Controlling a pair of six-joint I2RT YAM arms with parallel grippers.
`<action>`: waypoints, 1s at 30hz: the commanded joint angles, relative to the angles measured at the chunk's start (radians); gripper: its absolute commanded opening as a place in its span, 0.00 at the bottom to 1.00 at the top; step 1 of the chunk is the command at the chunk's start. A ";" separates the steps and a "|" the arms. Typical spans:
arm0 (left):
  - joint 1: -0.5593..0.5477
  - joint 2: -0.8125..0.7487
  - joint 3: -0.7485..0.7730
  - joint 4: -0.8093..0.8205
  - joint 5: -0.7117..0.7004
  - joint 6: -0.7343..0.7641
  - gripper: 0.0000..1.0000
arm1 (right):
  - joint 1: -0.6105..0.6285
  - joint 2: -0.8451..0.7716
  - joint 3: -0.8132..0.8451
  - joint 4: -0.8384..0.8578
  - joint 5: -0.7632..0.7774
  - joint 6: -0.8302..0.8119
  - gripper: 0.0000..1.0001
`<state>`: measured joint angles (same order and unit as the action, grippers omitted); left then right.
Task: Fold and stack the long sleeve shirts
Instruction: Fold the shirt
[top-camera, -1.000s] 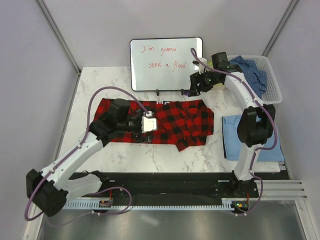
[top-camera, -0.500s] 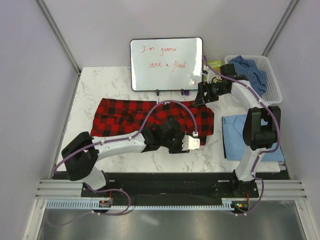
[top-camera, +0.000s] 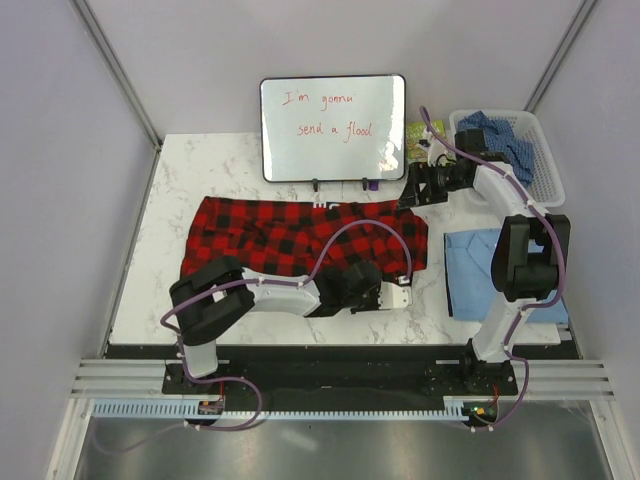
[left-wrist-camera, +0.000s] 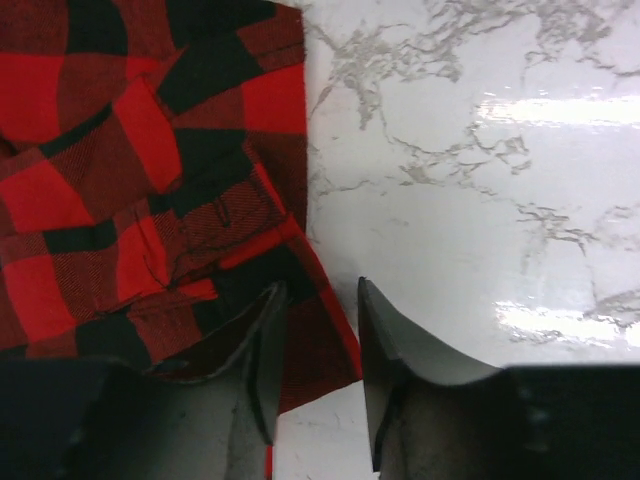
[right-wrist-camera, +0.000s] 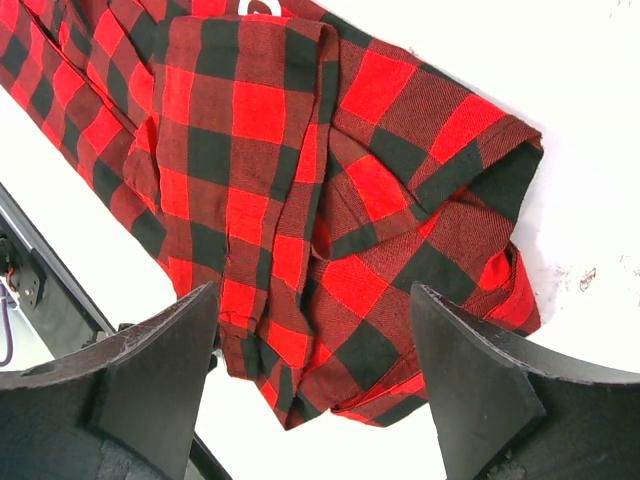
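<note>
Flannel shirt (left-wrist-camera: 140, 170) corner lies flat between parted left hand (left-wrist-camera: 318, 372) fingers.

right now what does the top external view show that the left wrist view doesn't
Only the top external view: the whiteboard, the basket holding the darker blue shirt, the light blue shirt lying flat, and the right gripper near the far right corner of the flannel. Only the left wrist view: the left gripper up close, its fingers apart with the flannel's corner edge lying between them. Both: the flannel and the marble table.
</note>
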<state>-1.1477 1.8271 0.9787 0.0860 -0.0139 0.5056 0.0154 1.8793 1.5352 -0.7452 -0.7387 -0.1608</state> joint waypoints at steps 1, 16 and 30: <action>-0.001 0.026 -0.011 0.069 -0.067 0.020 0.36 | -0.009 -0.037 -0.004 0.023 -0.039 -0.008 0.85; 0.000 -0.143 -0.011 -0.040 0.040 0.037 0.02 | -0.011 -0.014 0.009 0.020 -0.068 -0.002 0.87; 0.023 -0.226 -0.035 -0.169 0.149 0.038 0.27 | -0.011 -0.009 0.025 0.006 -0.077 -0.014 0.91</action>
<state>-1.1324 1.6043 0.9524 -0.0769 0.1184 0.5621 0.0082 1.8793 1.5318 -0.7444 -0.7776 -0.1612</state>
